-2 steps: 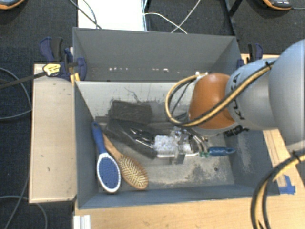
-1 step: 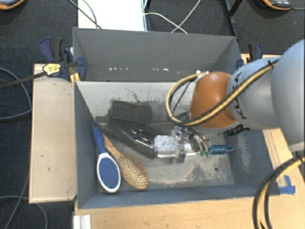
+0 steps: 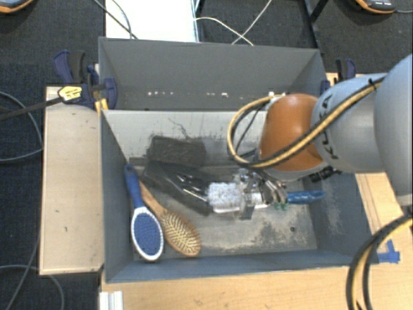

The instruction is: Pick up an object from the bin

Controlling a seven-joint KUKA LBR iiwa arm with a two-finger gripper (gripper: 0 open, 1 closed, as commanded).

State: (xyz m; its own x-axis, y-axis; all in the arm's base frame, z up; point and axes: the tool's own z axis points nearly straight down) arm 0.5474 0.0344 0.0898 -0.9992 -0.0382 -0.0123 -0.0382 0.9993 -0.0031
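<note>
Low over the middle of the grey bin (image 3: pixel 213 76), my jaws hang close to the floor, beneath my orange wrist cover (image 3: pixel 290 134). Whether they are open or closed I cannot tell from this angle. Right against them, on the view's left, lies a small white knobbly object (image 3: pixel 221 196); I cannot make out whether it sits between them. It rests at the end of a flat black piece (image 3: pixel 171 181), with a dark grey block (image 3: pixel 175 150) behind. A blue-handled tool (image 3: pixel 304 197) lies just to the right. Near the front left corner, a blue hairbrush (image 3: pixel 147 232) and a wooden hairbrush (image 3: pixel 181 233) lie side by side.
</note>
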